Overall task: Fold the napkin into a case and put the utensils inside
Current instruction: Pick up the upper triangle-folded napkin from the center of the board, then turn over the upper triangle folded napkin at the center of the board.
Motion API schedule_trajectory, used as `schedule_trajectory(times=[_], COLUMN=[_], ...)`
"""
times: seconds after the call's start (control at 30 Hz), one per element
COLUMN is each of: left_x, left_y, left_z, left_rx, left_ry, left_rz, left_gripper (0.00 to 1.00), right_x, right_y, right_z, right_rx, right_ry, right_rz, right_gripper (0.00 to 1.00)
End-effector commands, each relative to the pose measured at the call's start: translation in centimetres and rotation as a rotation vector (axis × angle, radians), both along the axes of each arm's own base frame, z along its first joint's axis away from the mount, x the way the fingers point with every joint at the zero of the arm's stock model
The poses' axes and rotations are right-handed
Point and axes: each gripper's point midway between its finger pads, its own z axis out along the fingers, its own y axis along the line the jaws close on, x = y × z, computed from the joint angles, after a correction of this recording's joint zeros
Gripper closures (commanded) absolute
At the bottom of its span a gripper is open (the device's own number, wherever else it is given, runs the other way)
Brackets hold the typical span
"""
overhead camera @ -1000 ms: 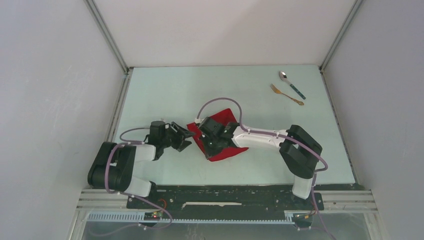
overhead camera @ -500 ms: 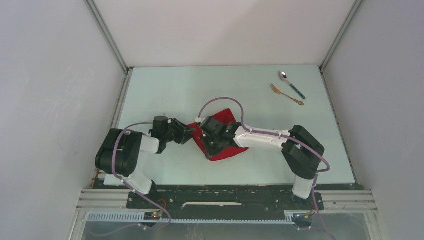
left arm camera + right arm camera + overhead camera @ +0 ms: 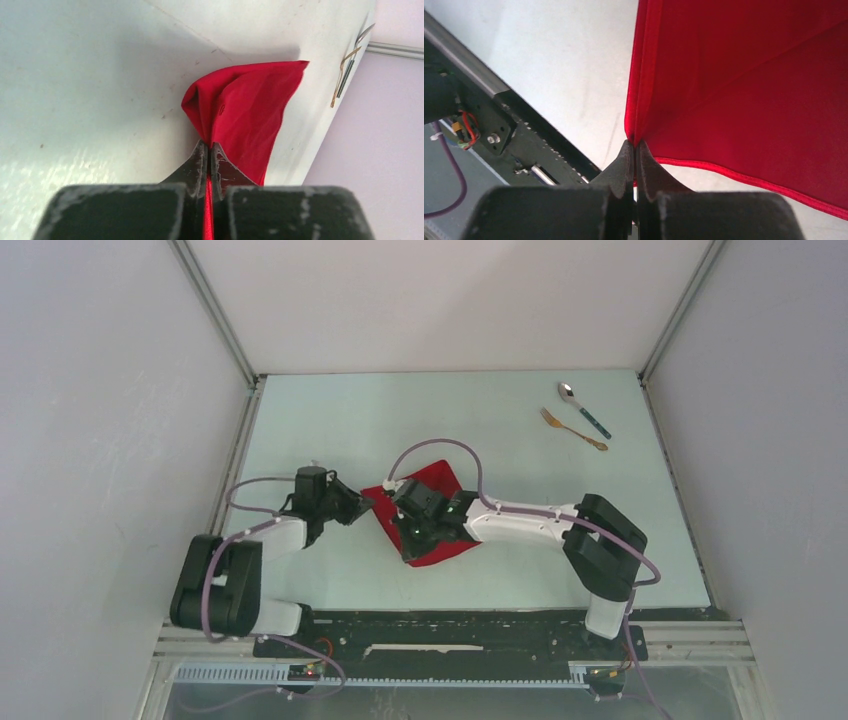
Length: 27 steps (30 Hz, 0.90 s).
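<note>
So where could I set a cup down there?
The pale green table is bare along the far wall left of the teal-handled silver spoon and slim gold fork, and between those and the right arm. Crowded middle: left gripper and right gripper pinch the bright red cloth napkin.

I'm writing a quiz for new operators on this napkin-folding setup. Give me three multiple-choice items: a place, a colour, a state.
1. What colour is the napkin? A. blue B. red C. white
2. Where do the spoon and fork lie? A. on the napkin B. near the table's far right corner C. off the table
3. How is the left claw? A. open above the table B. shut on the fork C. shut on the napkin
1 B: the cloth is bright red. 2 B: both lie there, apart from the napkin. 3 C: the left wrist view shows red cloth pinched in its closed jaws.
</note>
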Motion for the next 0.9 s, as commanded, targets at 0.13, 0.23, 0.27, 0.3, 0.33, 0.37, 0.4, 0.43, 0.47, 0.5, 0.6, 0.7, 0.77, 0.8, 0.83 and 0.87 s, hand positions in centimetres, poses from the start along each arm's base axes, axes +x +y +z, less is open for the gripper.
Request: schedule_trajectory(times=[0.13,0.23,0.27,0.3,0.33,0.37,0.4,0.43,0.47,0.5,0.6,0.7,0.77,0.8,0.83,0.87], left_x=[-2.5,-4.7,-5.5,-5.9,-6.7,-7.4,-7.9,-8.3,-8.5,-8.3,-6.8,-3.7,-1.6,-0.5,0.6,1.7], left_y=[5.3,8.1,8.9,9.8,10.6,11.2,11.8,12.1,12.3,12.2,11.5,9.3,7.7,6.7,5.9,5.0], left_z=[6.5,10.6,12.0,14.5,16.1,17.4,18.9,20.1,21.3,22.3,22.9,20.5,17.2,15.4,13.5,11.8], left_rx=[0.180,0.308,0.346,0.382,0.413,0.442,0.467,0.485,0.498,0.507,0.578,0.651,0.697,0.711,0.736,0.760], left_ry=[-0.026,-0.059,-0.073,-0.116,-0.135,-0.148,-0.167,-0.182,-0.201,-0.223,-0.213,-0.163,-0.076,-0.041,-0.010,0.017], left_rz=[0.082,0.141,0.166,0.200,0.225,0.245,0.264,0.270,0.274,0.267,0.210,0.113,0.043,0.008,-0.017,-0.040], left_gripper=[1.00,1.00,1.00,1.00,1.00,1.00,1.00,1.00,1.00,1.00,1.00,1.00,1.00,1.00,1.00,1.00], right_x=[-4.1,-5.7,-6.2,-6.9,-7.6,-8.1,-8.6,-9.0,-9.4,-9.4,-7.9,-6.5,-5.5,-5.0,-4.7,-4.2], right_y=[7.1,9.9,10.8,11.7,12.5,13.3,13.9,14.2,14.2,14.1,13.3,11.9,10.6,9.8,9.0,8.2], right_z=[7.5,11.1,12.4,14.0,15.8,17.6,19.4,20.8,21.9,22.4,21.2,17.7,14.7,12.7,10.6,8.4], right_rx=[0.303,0.417,0.465,0.524,0.590,0.656,0.707,0.762,0.812,0.849,0.900,0.929,0.926,0.910,0.891,0.860], right_ry=[-0.015,0.002,0.013,0.025,0.037,0.032,0.040,0.050,0.077,0.098,0.167,0.264,0.315,0.331,0.343,0.355], right_rz=[0.127,0.192,0.213,0.248,0.287,0.312,0.338,0.366,0.384,0.393,0.373,0.335,0.288,0.256,0.228,0.194], right_gripper=[1.00,1.00,1.00,1.00,1.00,1.00,1.00,1.00,1.00,1.00,1.00,1.00,1.00,1.00,1.00,1.00])
